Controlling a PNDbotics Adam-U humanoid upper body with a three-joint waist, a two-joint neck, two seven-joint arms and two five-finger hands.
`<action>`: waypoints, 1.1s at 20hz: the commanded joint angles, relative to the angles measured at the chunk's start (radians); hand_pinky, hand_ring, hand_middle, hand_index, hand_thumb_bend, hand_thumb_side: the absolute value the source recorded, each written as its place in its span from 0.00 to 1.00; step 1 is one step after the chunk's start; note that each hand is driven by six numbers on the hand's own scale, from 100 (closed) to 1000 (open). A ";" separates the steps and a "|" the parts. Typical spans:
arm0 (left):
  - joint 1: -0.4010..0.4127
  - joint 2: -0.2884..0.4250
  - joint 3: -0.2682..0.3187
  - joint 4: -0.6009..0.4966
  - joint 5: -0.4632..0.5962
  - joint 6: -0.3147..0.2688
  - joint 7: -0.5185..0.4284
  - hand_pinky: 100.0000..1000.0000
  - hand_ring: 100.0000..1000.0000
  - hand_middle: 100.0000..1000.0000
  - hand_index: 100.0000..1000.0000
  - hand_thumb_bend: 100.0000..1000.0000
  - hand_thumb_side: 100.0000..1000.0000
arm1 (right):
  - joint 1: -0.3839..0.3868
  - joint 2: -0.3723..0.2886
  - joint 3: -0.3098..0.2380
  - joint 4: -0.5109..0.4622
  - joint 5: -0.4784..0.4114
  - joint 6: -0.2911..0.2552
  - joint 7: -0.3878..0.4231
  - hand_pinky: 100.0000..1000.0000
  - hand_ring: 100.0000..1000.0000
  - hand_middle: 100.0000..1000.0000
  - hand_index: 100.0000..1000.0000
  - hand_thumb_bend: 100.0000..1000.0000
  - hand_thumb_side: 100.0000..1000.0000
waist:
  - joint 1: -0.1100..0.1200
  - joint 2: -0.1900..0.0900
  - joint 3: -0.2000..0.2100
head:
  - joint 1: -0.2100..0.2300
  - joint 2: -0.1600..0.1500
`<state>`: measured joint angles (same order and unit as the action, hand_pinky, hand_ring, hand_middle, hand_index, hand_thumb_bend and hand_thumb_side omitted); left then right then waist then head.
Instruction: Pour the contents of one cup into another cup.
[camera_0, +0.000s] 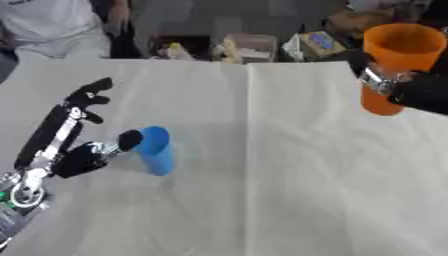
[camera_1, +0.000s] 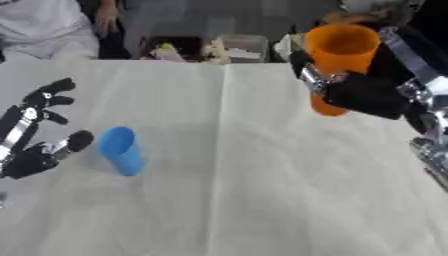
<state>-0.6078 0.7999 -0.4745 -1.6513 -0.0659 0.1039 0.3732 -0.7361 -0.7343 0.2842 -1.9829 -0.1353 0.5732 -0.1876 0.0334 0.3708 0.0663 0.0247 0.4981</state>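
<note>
Right eye view: right hand (camera_1: 363, 95), fingers curled around orange cup (camera_1: 337, 55), upright, held near the tabletop's far right edge. Left hand (camera_0: 74, 145), fingers spread open, thumb near blue cup (camera_0: 156, 149), which stands toward the left edge on the white tablecloth (camera_0: 289, 175).

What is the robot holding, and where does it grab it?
Its right hand holds the orange cup around its middle, lifted up. Its left hand is open beside the blue cup, holding nothing.
</note>
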 joint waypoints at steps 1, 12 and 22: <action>-0.016 0.013 -0.002 0.017 0.031 -0.016 0.017 0.62 0.82 0.88 1.00 0.78 0.84 | -0.018 -0.013 -0.006 -0.017 -0.011 0.003 -0.003 0.44 0.43 0.44 0.56 0.00 0.32 | -0.002 -0.018 -0.002 | 0.002 -0.013; -0.032 -0.006 -0.027 0.060 0.007 -0.051 -0.019 0.61 0.82 0.89 1.00 0.72 0.78 | -0.023 -0.008 -0.005 -0.017 -0.017 0.008 -0.004 0.44 0.43 0.44 0.56 0.00 0.30 | -0.001 -0.017 -0.004 | 0.003 -0.011; -0.054 -0.031 -0.045 0.096 -0.027 -0.059 -0.023 0.61 0.81 0.89 1.00 0.71 0.77 | -0.024 -0.005 -0.003 -0.017 -0.015 0.012 -0.002 0.44 0.43 0.44 0.56 0.00 0.29 | 0.001 -0.015 -0.007 | 0.005 -0.015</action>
<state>-0.6441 0.7537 -0.5239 -1.5507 -0.0853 0.0492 0.3512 -0.7441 -0.7251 0.2900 -1.9829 -0.1433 0.5850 -0.1895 0.0343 0.3739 0.0593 0.0254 0.4911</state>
